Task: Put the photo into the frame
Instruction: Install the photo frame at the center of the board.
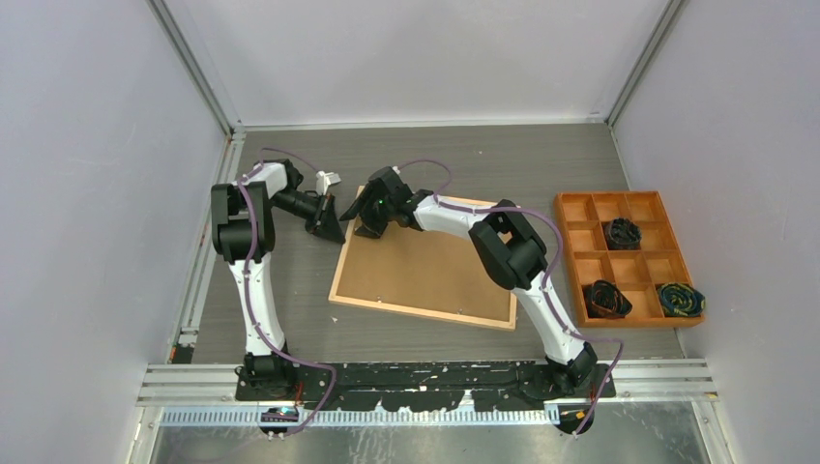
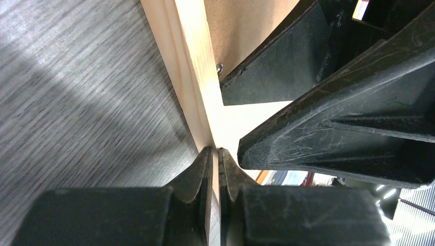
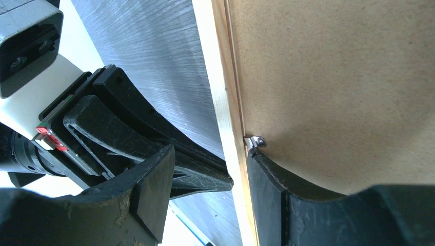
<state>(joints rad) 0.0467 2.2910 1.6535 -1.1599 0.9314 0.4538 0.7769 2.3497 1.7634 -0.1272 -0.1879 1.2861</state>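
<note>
1. At the far-left corner of the frame (image 1: 421, 311), both grippers are gathered. The frame is laid face-down on the table (image 1: 483, 164), mid-workspace.
2. The photo (image 1: 425, 266) is seen inside the wood border with its brown board back up, and it appears seated flat. The print side is hidden.
3. Left gripper (image 2: 216, 151): the fingers are drawn almost together, with only a thin slit left. The tips are set against the border's outer edge. Whether anything is pinched cannot be told.
4. Right gripper (image 3: 211, 154): the fingers are spread apart and straddle the border. One is outside over the table; the other is on the board, just beside a small metal tab (image 3: 255, 141).
5. The step is judged to be securing the board at this corner, probably by turning the tab over it. The task is judged nearly done.
6. To do it well:
   - The frame should be braced by the left tips so it is not slid across the table.
   - The tab should be pushed sideways and low, not pressed hard into the board.
   - The tab is small, so a slip is likely and slow contact is advised.
   - The two grippers are crowded together, so a clash should be watched for.
7. The orange tray (image 1: 566, 251) is well apart on the right and is not involved.
</note>
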